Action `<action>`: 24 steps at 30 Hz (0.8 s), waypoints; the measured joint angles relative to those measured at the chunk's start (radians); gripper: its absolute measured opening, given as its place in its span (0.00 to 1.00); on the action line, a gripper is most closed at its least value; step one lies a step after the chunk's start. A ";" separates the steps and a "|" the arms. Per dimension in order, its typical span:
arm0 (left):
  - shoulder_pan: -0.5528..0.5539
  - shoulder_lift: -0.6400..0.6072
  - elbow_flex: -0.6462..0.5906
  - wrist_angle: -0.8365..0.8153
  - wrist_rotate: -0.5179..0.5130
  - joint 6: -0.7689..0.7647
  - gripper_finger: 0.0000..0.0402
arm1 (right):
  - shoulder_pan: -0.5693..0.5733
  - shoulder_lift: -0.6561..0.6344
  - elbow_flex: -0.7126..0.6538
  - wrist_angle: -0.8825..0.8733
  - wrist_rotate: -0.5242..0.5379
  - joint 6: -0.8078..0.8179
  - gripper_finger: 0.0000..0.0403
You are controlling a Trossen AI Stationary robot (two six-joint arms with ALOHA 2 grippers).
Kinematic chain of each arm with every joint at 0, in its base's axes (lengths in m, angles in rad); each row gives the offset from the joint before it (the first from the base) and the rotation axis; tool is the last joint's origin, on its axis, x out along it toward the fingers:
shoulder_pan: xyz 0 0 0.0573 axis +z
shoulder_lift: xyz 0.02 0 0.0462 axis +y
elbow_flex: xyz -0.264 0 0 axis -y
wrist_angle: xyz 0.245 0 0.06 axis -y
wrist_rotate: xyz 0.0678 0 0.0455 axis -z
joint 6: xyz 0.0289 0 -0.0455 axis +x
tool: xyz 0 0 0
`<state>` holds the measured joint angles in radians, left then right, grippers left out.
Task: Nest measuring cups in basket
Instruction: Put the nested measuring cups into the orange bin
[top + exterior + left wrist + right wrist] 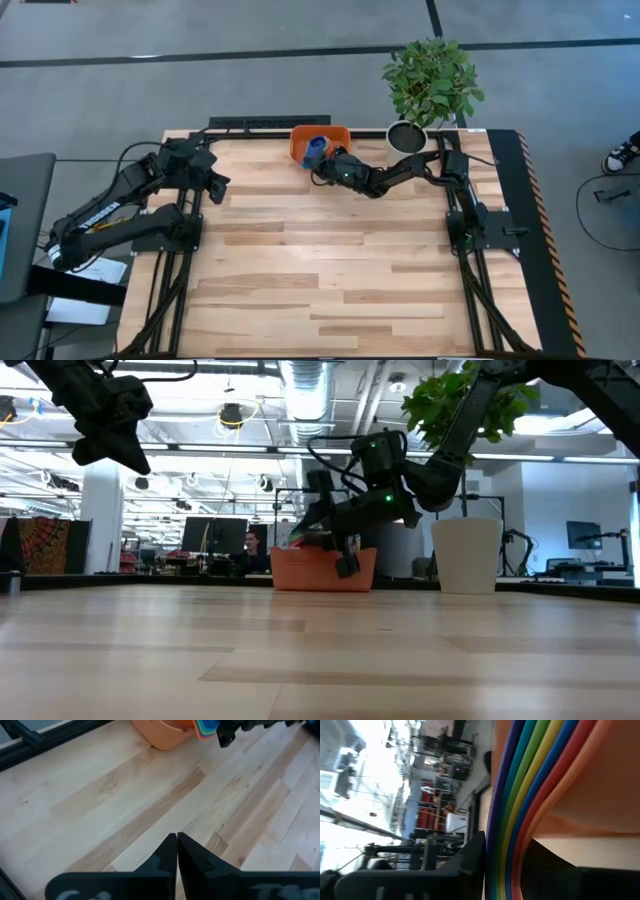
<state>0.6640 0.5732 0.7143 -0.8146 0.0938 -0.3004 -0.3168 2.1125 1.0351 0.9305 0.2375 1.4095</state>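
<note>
Left gripper (176, 851) hangs over bare desk (330, 270) planks, fingers pressed together. Farther back, the right gripper (322, 160) has its fingers clamped on the nested measuring cups (530, 780), rims banded purple, blue, green, yellow, orange, red, tipped at the orange basket (303, 140) on the desk's far edge.

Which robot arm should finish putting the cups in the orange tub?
The right. Its gripper already grips the rainbow stack of plastic measuring cups at the shallow orange plastic basket; the left gripper waits shut, far away.
</note>
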 joint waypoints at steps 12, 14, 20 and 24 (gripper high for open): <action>0.000 0.000 0.000 0.000 -0.004 0.000 0.00 | -0.041 0.001 0.000 -0.065 -0.043 -0.010 0.24; 0.000 0.000 0.000 0.000 -0.004 0.000 0.00 | -0.047 0.001 0.000 -0.082 -0.072 -0.003 0.25; 0.000 0.000 0.000 -0.002 -0.003 -0.009 0.00 | -0.052 0.001 -0.001 -0.084 -0.102 0.035 0.36; 0.000 0.000 0.000 -0.003 -0.001 -0.010 0.00 | -0.052 0.001 -0.001 -0.083 -0.102 0.045 0.45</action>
<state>0.6640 0.5732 0.7143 -0.8173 0.0927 -0.3101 -0.3691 2.1132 1.0344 0.8478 0.1352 1.4546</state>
